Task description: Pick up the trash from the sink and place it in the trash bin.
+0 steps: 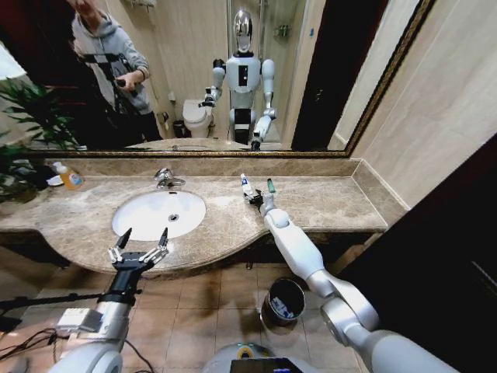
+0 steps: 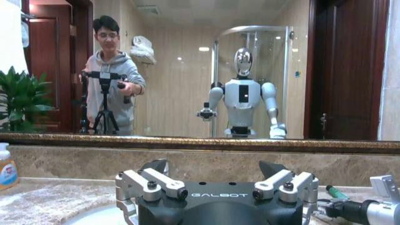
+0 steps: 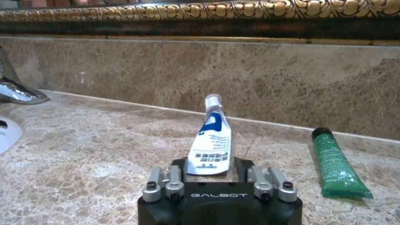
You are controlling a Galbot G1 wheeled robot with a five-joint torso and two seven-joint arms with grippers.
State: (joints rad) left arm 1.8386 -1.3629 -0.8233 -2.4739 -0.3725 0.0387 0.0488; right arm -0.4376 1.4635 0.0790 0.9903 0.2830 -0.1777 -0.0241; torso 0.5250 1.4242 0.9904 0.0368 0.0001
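My right gripper [image 1: 254,196] is closing on a small white tube with blue marks [image 3: 211,140], which stands upright between the jaws low over the marble counter, right of the sink [image 1: 159,214]. A green tube [image 3: 334,164] lies flat on the counter just beside it, untouched. The white oval basin holds nothing but its drain. My left gripper [image 1: 145,233] hovers open over the counter's front edge, at the sink's near rim, holding nothing. The dark trash bin [image 1: 283,301] with a shiny rim stands on the floor below the counter, under my right arm.
A chrome faucet [image 1: 165,179] rises behind the basin. A soap bottle [image 1: 70,177] and a plant [image 1: 23,116] stand at the far left. The mirror and backsplash [image 3: 250,70] close off the back. The counter [image 1: 326,206] ends at the right wall.
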